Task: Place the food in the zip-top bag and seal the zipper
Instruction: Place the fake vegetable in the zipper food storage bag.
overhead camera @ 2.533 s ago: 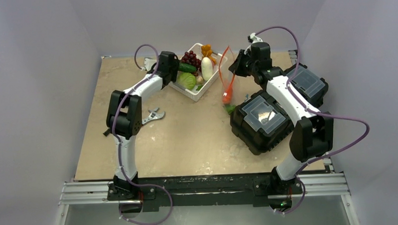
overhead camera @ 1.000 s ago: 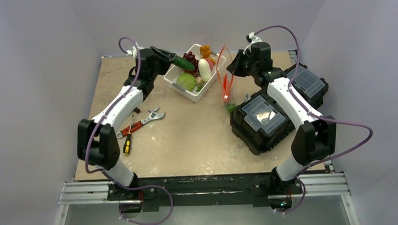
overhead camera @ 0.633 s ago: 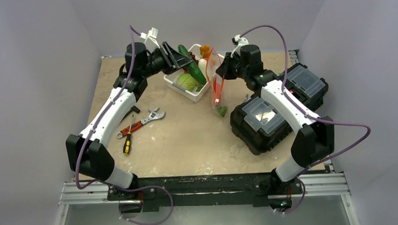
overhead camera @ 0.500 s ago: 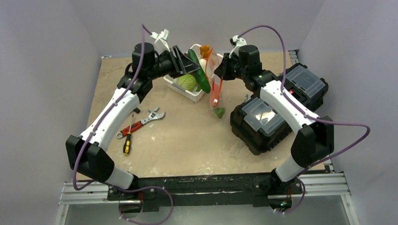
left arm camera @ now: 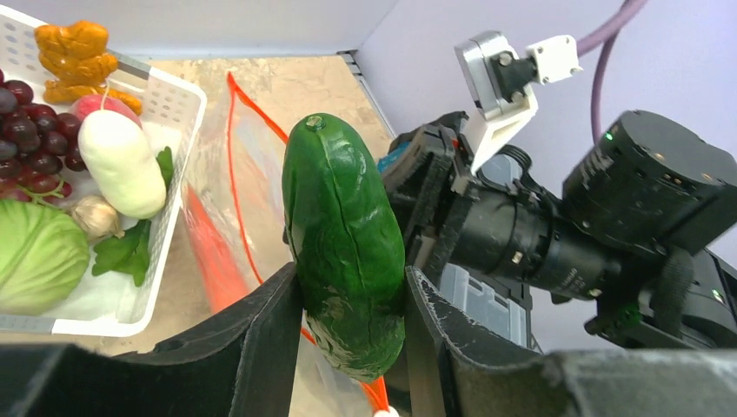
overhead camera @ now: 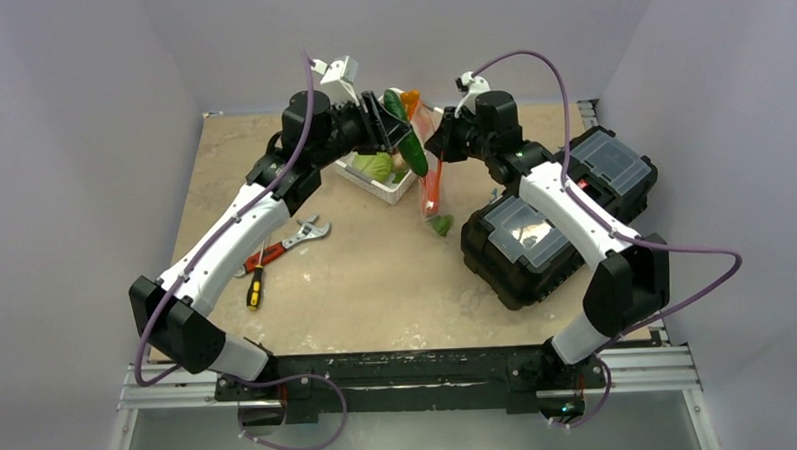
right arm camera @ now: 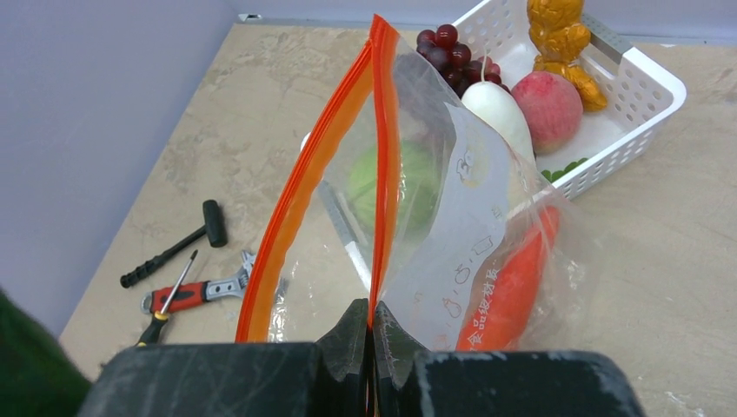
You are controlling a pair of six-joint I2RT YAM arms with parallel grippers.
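Observation:
My left gripper (left arm camera: 352, 282) is shut on the dark green cucumber (left arm camera: 343, 226), which hangs tilted beside the bag's mouth (overhead camera: 409, 150). My right gripper (right arm camera: 371, 317) is shut on one orange zipper (right arm camera: 380, 130) strip and holds the clear zip-top bag (right arm camera: 452, 226) up with its mouth gaping. An orange carrot (right arm camera: 513, 278) and a green piece (overhead camera: 440, 224) lie inside the bag. In the white basket (left arm camera: 169, 217) are a cabbage (left arm camera: 35, 256), a white oval piece (left arm camera: 122, 165), dark grapes (left arm camera: 35, 130) and a peach (right arm camera: 546, 100).
Two black toolboxes (overhead camera: 525, 241) (overhead camera: 613, 167) stand on the right, close under the right arm. A wrench (overhead camera: 310, 230), a screwdriver and a hammer lie on the table's left half. The basket's rim (overhead camera: 373, 186) sits just left of the hanging bag (overhead camera: 433, 189).
The left arm lifted the cucumber out of the basket and swung it right, up to the bag's mouth. The right gripper carried the bag a little leftward towards it.

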